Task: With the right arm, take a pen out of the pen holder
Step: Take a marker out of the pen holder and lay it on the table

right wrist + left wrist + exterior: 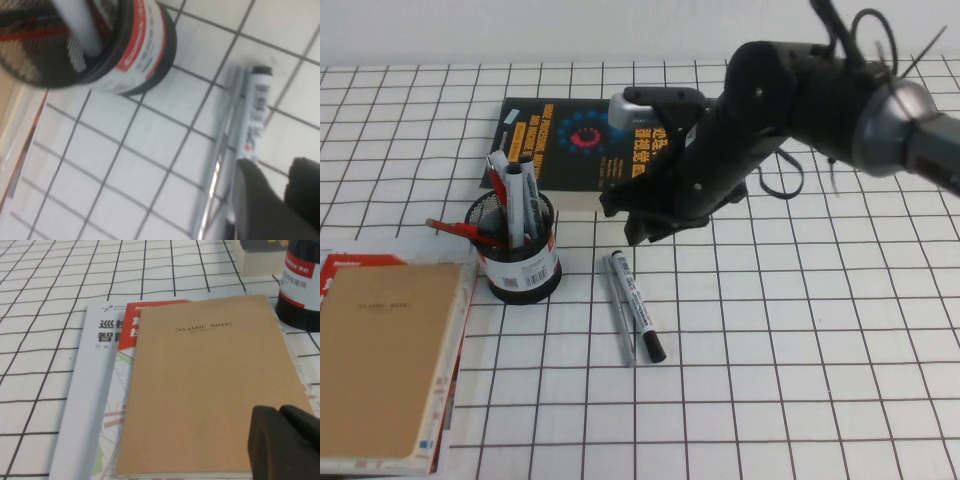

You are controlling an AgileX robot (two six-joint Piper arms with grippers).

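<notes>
Pen (637, 305) lies flat on the table (800, 350) just below your right pincer (626, 222), whose jaws stand apart and empty; a silver pen (620, 315) lies alongside; the pen holder (523, 265) stands to that pincer's left; your left pincer (282, 440) hangs over the notebook (210, 385); you cannot tell its state.

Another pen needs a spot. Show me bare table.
Bare: table right of the loose pens. Crowded left: pen cup, notebook, black book. Right claw hangs near the pens' far end; left claw over the notebook.
</notes>
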